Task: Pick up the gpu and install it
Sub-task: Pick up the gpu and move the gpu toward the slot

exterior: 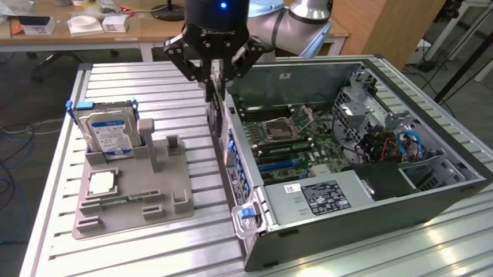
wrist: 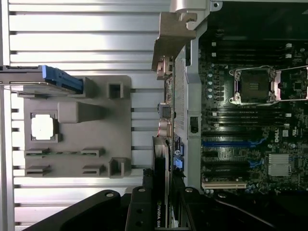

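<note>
Gripper [exterior: 218,74] is partly closed and clamped on the gpu [exterior: 218,91], which hangs edge-on beneath it. Just below the gripper stands the rear wall of the open computer case [exterior: 231,144]. Beyond lies the motherboard [exterior: 301,135] with its blue expansion slots [wrist: 231,143].

Judgement: hold the card upright and square to the slot, with its bracket at the rear wall.

The gray parts tray [exterior: 131,190] is well apart.

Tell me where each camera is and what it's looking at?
Exterior view: off the arm, above the table, looking down at the open computer case, gray holder and hard drive; the arm and gripper show, clamping the gpu.
Wrist view: on the wrist, looking down along the gpu past the gripper.
Shared: gpu, gripper, computer case, gray holder.
</note>
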`<state>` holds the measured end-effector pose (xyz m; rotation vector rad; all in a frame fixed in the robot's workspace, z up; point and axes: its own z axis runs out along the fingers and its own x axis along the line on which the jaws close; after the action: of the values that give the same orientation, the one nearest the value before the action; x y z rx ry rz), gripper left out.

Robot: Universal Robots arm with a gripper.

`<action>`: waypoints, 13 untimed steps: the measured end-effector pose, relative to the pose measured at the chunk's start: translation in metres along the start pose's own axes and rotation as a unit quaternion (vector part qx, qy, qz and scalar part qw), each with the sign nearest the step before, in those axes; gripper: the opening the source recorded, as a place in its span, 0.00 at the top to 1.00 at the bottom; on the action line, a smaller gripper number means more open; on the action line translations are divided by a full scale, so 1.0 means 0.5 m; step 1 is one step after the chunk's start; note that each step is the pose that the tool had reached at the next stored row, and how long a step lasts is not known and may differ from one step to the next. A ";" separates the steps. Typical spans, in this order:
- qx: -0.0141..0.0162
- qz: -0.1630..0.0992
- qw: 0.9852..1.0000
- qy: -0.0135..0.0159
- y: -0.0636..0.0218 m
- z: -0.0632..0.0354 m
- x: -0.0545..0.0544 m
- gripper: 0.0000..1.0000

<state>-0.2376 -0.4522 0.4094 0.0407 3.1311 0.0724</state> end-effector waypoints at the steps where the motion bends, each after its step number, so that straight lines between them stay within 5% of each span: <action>1: 0.000 0.000 1.000 0.000 0.000 0.000 -0.008 0.74; 13: -0.001 0.000 1.000 0.000 0.003 0.001 -0.106 0.74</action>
<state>-0.1846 -0.4522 0.4093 0.0407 3.1310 0.0753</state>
